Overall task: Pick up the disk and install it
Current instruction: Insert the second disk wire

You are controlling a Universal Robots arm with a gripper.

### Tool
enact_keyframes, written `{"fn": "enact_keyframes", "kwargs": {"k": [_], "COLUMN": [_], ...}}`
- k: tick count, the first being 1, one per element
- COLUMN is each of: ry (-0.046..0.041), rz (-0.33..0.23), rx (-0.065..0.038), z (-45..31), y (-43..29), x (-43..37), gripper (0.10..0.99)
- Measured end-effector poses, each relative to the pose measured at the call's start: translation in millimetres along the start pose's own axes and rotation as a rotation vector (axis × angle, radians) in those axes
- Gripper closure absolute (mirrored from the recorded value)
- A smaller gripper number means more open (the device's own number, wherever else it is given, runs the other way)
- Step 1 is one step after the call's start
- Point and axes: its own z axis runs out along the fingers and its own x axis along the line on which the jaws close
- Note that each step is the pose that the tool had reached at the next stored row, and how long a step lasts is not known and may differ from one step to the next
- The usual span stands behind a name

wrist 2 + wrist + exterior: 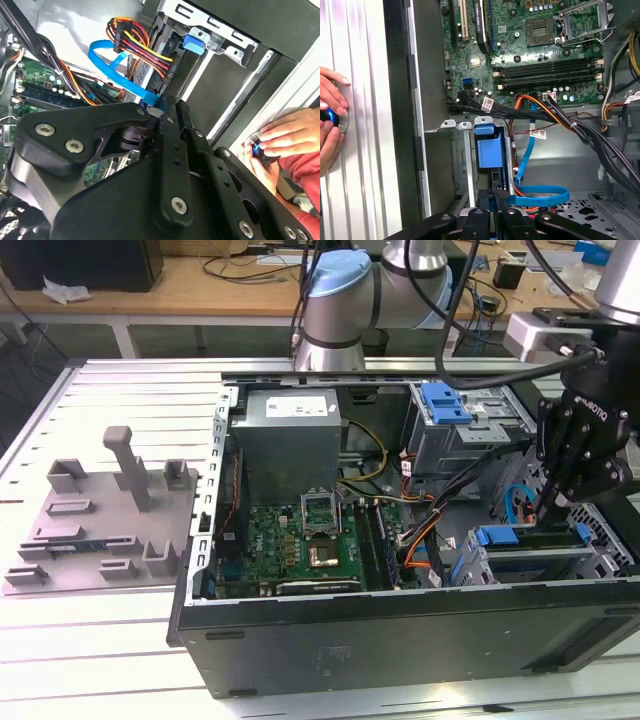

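A robot arm's black gripper [556, 502] reaches down into an open computer case [400, 640] lying on its side on a slatted metal table [120, 400], over the drive bays at the case's end toward the exterior view's right. In the first wrist view the gripper's fingertips [501, 195] are pressed close together on the rear edge of the disk [487, 150], a blue-fronted slab sitting in the lower drive cage [462, 125] at the corner of the case next to the motherboard. In the exterior view the disk [497, 536] appears as a blue tab on top of that cage, just beside the fingers. A blue data cable [540, 192] loops beside the gripper, and a bundle of orange, red and yellow wires [135, 42] runs past the drive bay. The motherboard [300, 540] fills the middle of the case, with a grey power supply [290, 430] at its far edge. A second blue bracket [445, 402] rests on the upper drive cage. A grey parts fixture [100, 515] stands on the table toward the exterior view's left. A person's two hands are outside the case wall, fingers around a small black device with a blue light.
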Motion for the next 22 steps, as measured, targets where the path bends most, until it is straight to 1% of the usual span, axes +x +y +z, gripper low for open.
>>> {"fn": "enact_keyframes", "kwargs": {"k": [2,4,7,8,10,12,13,17,18,20,22], "ry": [-0.0116,-0.0199,-0.0277,-0.0328,-0.0398,-0.0486,-0.0549,-0.0699,-0.0767,-0.0868,-0.0937], "rz": [-0.001,-0.004,-0.006,-0.007,-0.008,-0.01,-0.011,-0.014,-0.016,-0.018,-0.019], "rx": [0.0,0.001,0.005,0.007,0.01,0.012,0.012,0.013,0.013,0.013,0.013], "z": [0.2,0.4,0.7,0.9,1.1,1.4,1.7,2.6,3.2,4.4,5.1], "y": [-0.1,0.0,0.0,0.0,-0.1,-0.1,-0.2,-0.3,-0.4,-0.6,-0.8], "x": [0.4,0.5,0.7,0.8,1.0,1.4,1.9,3.5,4.5,6.5,7.9], "gripper": [0.925,0.925,0.925,0.925,0.925,0.925,0.925,0.925,0.925,0.925,0.925]}}
